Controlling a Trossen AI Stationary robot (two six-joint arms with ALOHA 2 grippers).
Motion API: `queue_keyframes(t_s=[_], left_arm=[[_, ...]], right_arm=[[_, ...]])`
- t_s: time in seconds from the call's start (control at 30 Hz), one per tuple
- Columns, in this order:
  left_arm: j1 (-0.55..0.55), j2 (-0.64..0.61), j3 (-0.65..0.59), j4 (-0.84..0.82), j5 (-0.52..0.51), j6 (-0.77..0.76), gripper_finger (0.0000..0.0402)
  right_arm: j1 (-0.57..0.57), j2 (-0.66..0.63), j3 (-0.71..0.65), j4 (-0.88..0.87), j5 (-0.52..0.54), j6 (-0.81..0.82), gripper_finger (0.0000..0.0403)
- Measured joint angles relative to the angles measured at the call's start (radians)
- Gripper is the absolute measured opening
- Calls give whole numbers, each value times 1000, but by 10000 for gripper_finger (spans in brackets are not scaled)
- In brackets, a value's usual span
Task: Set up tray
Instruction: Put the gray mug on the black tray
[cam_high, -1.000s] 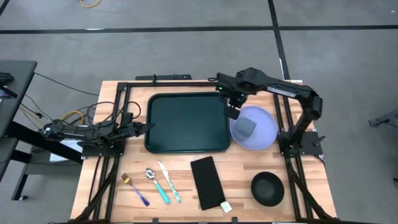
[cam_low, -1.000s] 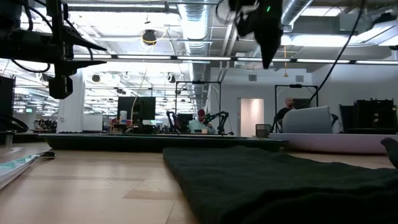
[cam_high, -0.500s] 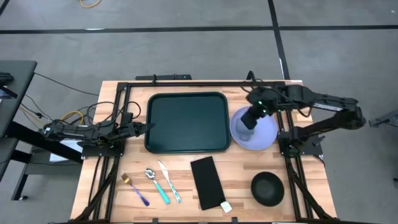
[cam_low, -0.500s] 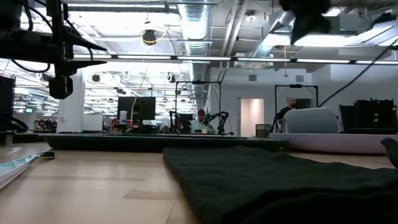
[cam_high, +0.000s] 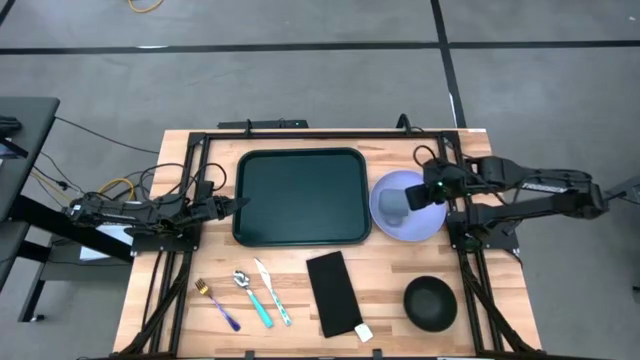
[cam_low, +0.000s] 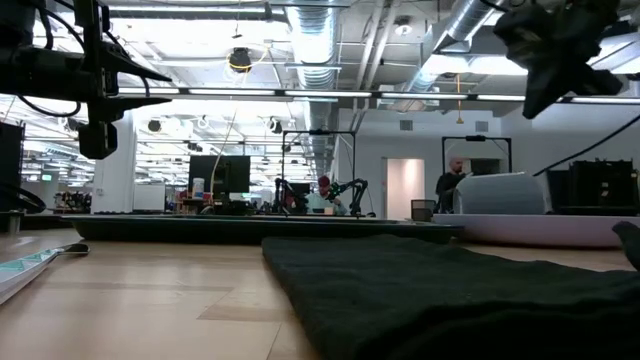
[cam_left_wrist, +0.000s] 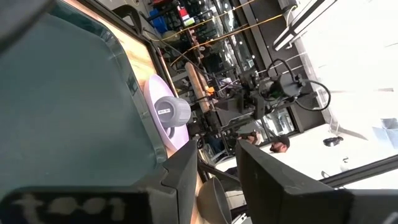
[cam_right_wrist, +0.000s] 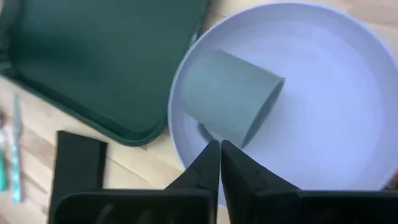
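The dark green tray (cam_high: 300, 196) lies flat in the middle of the table. To its right sits a lavender plate (cam_high: 425, 215) with a grey cup (cam_high: 393, 203) lying on its side on it. My right gripper (cam_high: 420, 196) hangs shut above the plate's right part, fingers toward the cup (cam_right_wrist: 227, 102); the low view shows it high above the table (cam_low: 540, 95). My left gripper (cam_high: 237, 204) waits open over the tray's left rim, also raised.
Near the table's front edge lie a fork (cam_high: 217, 305), a spoon (cam_high: 252, 297) and a knife (cam_high: 272, 290), then a flat black napkin (cam_high: 333, 292), a small white piece (cam_high: 362, 332) and a black bowl (cam_high: 430, 303). Black frame rails run along the table's sides.
My right arm has swung from above the tray's far right corner toward the table's right edge, across the plate, and drawn back; its gripper now hangs over the plate's right part. The plate has stayed put, but the cup has turned on it.
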Motion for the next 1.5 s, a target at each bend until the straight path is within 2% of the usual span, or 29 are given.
queue_keyframes(t_s=[0.33,0.5,0.73,0.93,1.17,1.33,1.5], left_arm=[[0,0,0,0,1,-10,100],[0,0,0,0,8,-12,100],[0,0,0,0,9,-19,100],[0,0,0,0,9,-20,100],[0,0,0,0,10,-20,100],[0,0,0,0,10,-26,100],[0,0,0,0,10,-26,100]], right_arm=[[18,-152,-179,32,1,95,138],[18,-229,-300,172,2,132,165],[18,-270,-418,312,20,170,162],[-1,-269,-457,376,42,163,149],[-59,-267,-508,470,17,138,135],[-107,-248,-530,582,-61,93,124],[-152,-203,-547,671,-158,81,82]])
